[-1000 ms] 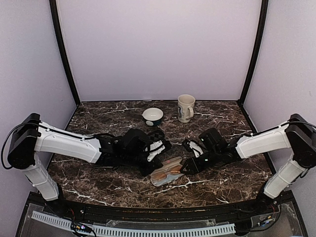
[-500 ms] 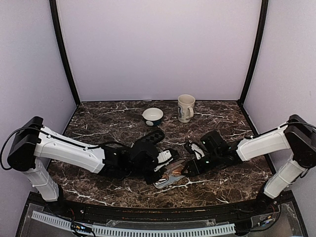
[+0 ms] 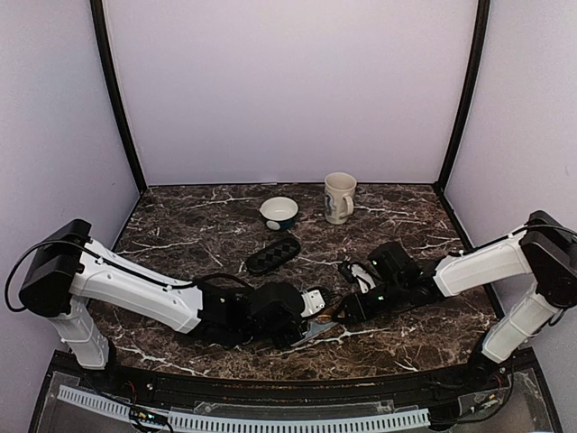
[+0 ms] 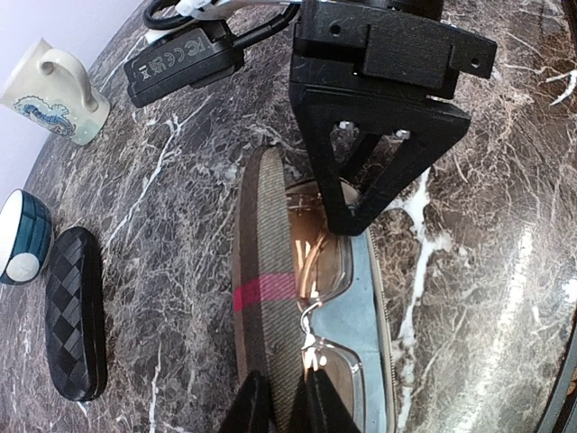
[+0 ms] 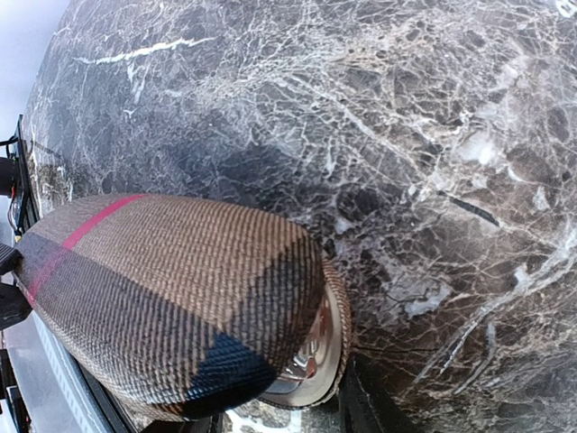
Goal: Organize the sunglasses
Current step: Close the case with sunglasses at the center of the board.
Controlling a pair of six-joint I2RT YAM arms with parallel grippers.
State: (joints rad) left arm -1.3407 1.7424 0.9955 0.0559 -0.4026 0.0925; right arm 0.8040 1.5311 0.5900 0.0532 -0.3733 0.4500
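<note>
The sunglasses [image 4: 326, 262], with tinted lenses in a clear frame and coppery arms, lie in the blue-lined bottom of the brown striped case [image 4: 266, 298]. The case sits at the front middle of the table [image 3: 317, 330], its lid standing partly up over the glasses. My left gripper [image 4: 284, 406] is shut on the near edge of that lid. My right gripper [image 5: 279, 424] has the far end of the case [image 5: 171, 298] between its fingers, and one black fingertip [image 4: 347, 212] reaches over the far lens.
A black checkered case [image 3: 273, 254] lies behind the left arm. A teal and white bowl [image 3: 279, 212] and a cream mug [image 3: 339, 197] stand farther back. The table's front edge runs just below the brown case.
My left arm has swung toward the front, swinging the already raised lid further over the glasses. The black checkered case has come into view. The right gripper has barely moved.
</note>
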